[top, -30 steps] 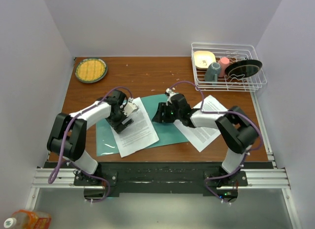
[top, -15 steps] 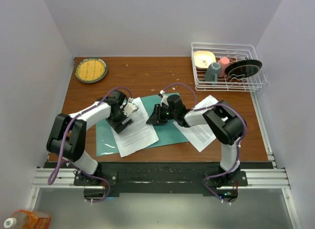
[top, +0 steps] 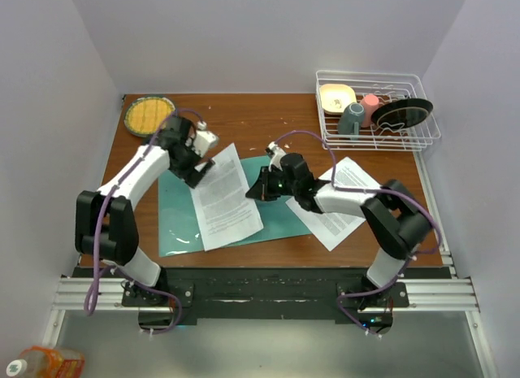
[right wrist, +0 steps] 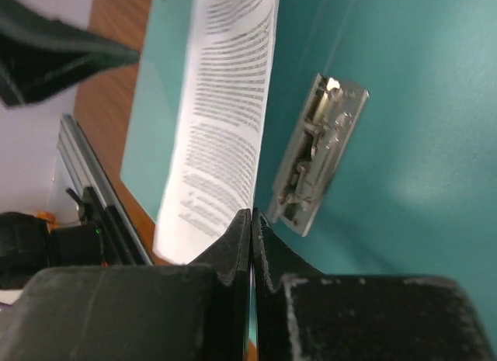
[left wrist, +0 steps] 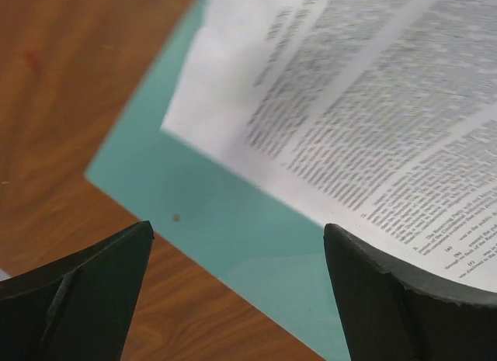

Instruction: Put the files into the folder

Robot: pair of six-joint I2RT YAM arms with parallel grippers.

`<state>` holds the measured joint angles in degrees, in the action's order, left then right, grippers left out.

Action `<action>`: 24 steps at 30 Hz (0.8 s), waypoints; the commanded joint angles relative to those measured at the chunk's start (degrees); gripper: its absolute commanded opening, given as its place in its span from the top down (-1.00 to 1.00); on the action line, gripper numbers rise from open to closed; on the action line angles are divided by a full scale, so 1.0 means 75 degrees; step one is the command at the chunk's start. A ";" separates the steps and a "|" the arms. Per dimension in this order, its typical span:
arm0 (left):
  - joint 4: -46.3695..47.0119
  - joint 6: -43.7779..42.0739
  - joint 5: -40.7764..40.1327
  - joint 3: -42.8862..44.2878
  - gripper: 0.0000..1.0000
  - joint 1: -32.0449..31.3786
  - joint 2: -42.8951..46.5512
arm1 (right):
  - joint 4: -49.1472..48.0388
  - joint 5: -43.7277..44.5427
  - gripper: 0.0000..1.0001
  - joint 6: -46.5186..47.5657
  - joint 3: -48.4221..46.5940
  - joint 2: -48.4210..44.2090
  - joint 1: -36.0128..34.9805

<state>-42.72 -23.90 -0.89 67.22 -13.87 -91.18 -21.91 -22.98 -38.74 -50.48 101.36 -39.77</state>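
The teal folder (top: pixel 280 219) lies open and flat in the middle of the table. One of the files, a printed sheet (top: pixel 223 199), rests on its left half. My right gripper (top: pixel 255 189) is shut on that sheet's right edge, which curls up; in the right wrist view the sheet (right wrist: pixel 225 105) runs into the closed fingertips (right wrist: pixel 252 215) beside the folder's metal clip (right wrist: pixel 318 155). My left gripper (top: pixel 198 171) stands open over the folder's far left corner (left wrist: pixel 233 229), holding nothing, its fingers (left wrist: pixel 101 275) apart. More of the files (top: pixel 341 203) lie right of the folder.
A white wire dish rack (top: pixel 378 138) with cups and plates stands at the back right. A green-rimmed yellow plate (top: pixel 149 115) sits at the back left. Walls close in the table on three sides.
My right gripper has shut on the sheet's right edge. My left gripper has lifted off the sheet and moved toward the back left, opening wider. The sheet has swung slightly.
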 commanded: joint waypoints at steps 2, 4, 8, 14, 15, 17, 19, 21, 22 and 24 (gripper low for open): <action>-0.0504 -0.0199 0.0516 0.0706 -0.98 0.1332 0.0157 | 0.0879 0.2884 1.00 0.1027 0.0016 -0.1841 -0.0928; -0.0468 -0.0293 0.0528 0.0542 -0.98 0.1614 0.0133 | 0.1092 0.3831 1.00 0.1378 -0.0159 -0.2287 -0.1282; -0.0199 -0.0364 0.0516 -0.0160 -0.97 0.1697 0.0110 | 0.1374 0.4364 1.00 0.1568 -0.0289 -0.2569 -0.1751; 0.0128 -0.0528 0.0458 -0.0969 -0.95 0.1697 0.0005 | 0.1726 0.5091 1.00 0.2106 -0.0219 -0.3003 -0.2080; 0.0164 -0.0540 0.0458 -0.1052 -0.95 0.1697 -0.0077 | 0.1761 0.5301 1.00 0.2177 -0.0219 -0.3050 -0.2104; 0.0270 -0.0575 0.0458 -0.1262 -0.93 0.1697 -0.0136 | 0.1947 0.5512 1.00 0.2411 -0.0265 -0.3167 -0.2104; 0.0340 -0.0587 0.0435 -0.1322 -0.93 0.1697 -0.0218 | 0.2031 0.5759 1.00 0.2609 -0.0266 -0.3272 -0.2104; 0.0399 -0.0598 0.0423 -0.1392 -0.92 0.1697 -0.0253 | 0.2101 0.5876 1.00 0.2669 -0.0242 -0.3436 -0.2104; 0.0387 -0.0610 0.0411 -0.1404 -0.92 0.1697 -0.0265 | 0.2113 0.5888 1.00 0.2669 -0.0231 -0.3448 -0.2104; 0.0411 -0.0610 0.0411 -0.1393 -0.92 0.1697 -0.0253 | 0.2101 0.5830 1.00 0.2600 -0.0207 -0.3414 -0.2104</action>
<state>-41.67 -26.87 2.13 56.73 -1.15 -93.08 -6.48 17.32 -21.23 -51.51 77.17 -55.37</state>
